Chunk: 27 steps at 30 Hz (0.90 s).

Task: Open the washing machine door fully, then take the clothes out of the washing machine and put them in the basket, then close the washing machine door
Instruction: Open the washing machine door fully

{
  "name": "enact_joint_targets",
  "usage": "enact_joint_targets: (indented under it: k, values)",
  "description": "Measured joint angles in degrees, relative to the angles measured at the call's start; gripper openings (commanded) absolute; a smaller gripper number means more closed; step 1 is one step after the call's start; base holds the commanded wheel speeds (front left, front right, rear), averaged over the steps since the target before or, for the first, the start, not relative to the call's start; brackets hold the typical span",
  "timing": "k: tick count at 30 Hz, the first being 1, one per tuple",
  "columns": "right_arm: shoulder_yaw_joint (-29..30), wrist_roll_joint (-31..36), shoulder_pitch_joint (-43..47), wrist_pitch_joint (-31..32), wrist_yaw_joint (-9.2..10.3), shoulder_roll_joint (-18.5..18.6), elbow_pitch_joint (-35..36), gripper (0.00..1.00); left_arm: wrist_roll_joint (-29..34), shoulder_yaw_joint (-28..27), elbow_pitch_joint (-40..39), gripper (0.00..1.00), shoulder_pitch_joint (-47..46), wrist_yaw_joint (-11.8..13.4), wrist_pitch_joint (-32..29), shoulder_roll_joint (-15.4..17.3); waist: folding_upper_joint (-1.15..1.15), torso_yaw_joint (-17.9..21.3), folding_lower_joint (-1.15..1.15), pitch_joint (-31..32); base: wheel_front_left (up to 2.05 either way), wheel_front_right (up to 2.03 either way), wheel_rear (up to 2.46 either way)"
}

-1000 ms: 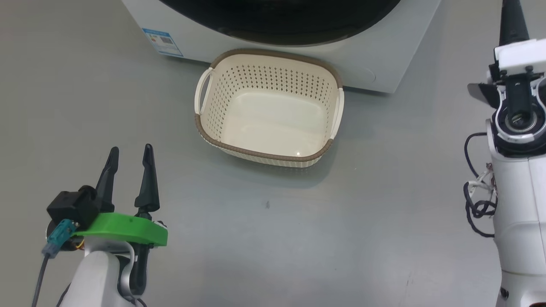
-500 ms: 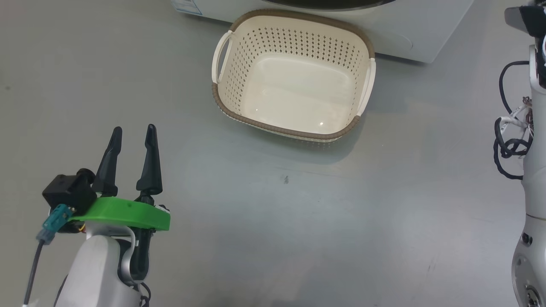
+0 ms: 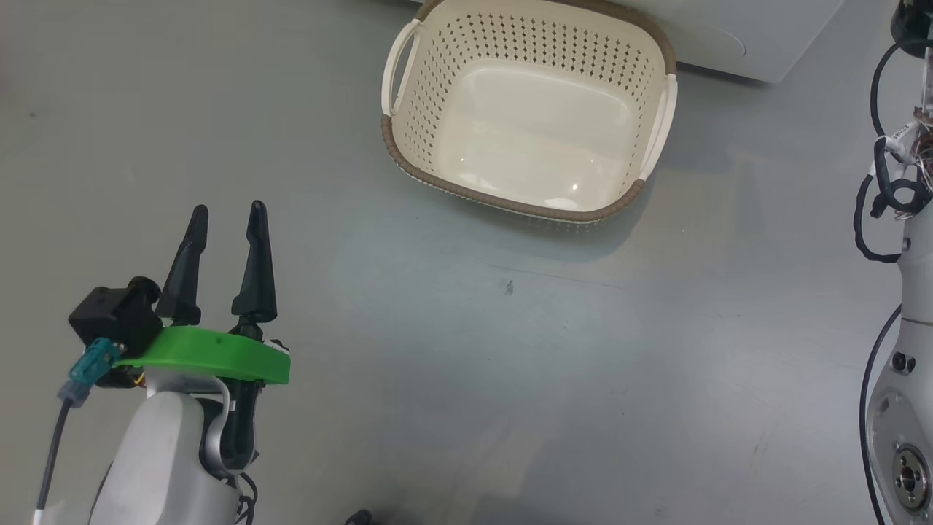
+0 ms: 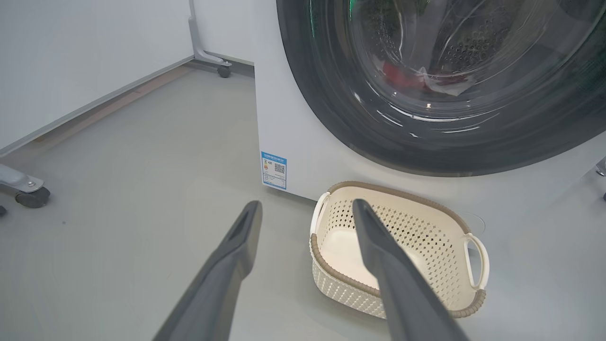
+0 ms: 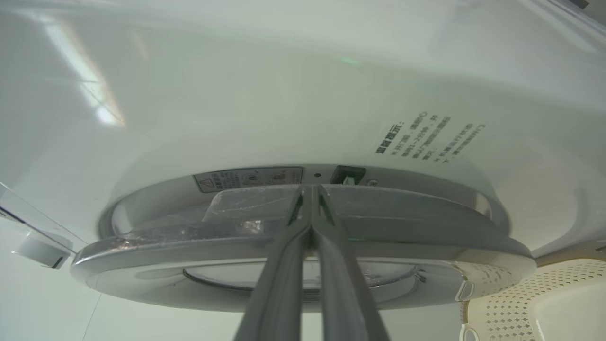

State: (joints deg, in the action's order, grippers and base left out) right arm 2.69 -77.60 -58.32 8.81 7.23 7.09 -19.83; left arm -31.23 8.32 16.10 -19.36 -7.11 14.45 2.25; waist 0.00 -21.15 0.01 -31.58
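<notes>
The cream basket (image 3: 510, 208) stands empty on the grey floor, just in front of the white washing machine (image 3: 743, 44). My left gripper (image 3: 226, 211) hovers open and empty, well short of the basket and to its left. Between its fingers, the left wrist view shows the basket (image 4: 388, 189) below the washing machine door (image 4: 331, 109). Red and white clothes (image 4: 402, 78) lie behind the glass. In the right wrist view my right gripper (image 5: 310, 189) is shut, its tips at the gap behind the washing machine door (image 5: 189, 241). The door looks slightly ajar there.
My right forearm (image 3: 911, 292) with looped cables rises along the right edge. A blue sticker (image 4: 274, 170) marks the machine's lower left corner. Wheeled frame legs (image 4: 28, 194) and a caster (image 4: 222, 71) stand by the wall to the left.
The head camera has tilted: the basket has slid up and to the right in the picture, and most of the machine has left it at the top. My left gripper has stayed open and still.
</notes>
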Motion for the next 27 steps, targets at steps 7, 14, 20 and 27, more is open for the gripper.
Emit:
enact_joint_targets:
  k: [7,14,20,27]
  values:
    - [1.1,-1.7,-3.7,2.0,0.01,-0.1,-2.8,0.0,-0.1,0.8,0.2,1.0,0.0,0.0,0.0,0.4,0.0,-0.5,0.0,-1.1,0.0,0.0,0.0]
    - [1.6,-2.8,-6.5,4.4,0.02,0.0,-5.9,0.0,-0.4,1.0,0.4,1.0,-0.2,0.0,0.0,0.5,0.0,-0.8,0.0,-1.8,0.0,0.0,0.0]
    - [1.7,-3.7,-8.9,6.7,0.05,0.5,-8.4,0.0,-0.6,1.2,0.4,1.0,-0.4,0.0,0.0,0.6,0.0,-0.9,0.0,-2.1,0.0,0.0,0.0]
    - [1.7,-5.1,-11.3,9.3,0.05,1.1,-11.4,0.0,-1.4,1.4,0.5,1.0,-0.8,0.0,0.0,0.6,0.0,-1.0,0.0,-2.5,0.0,0.0,0.0]
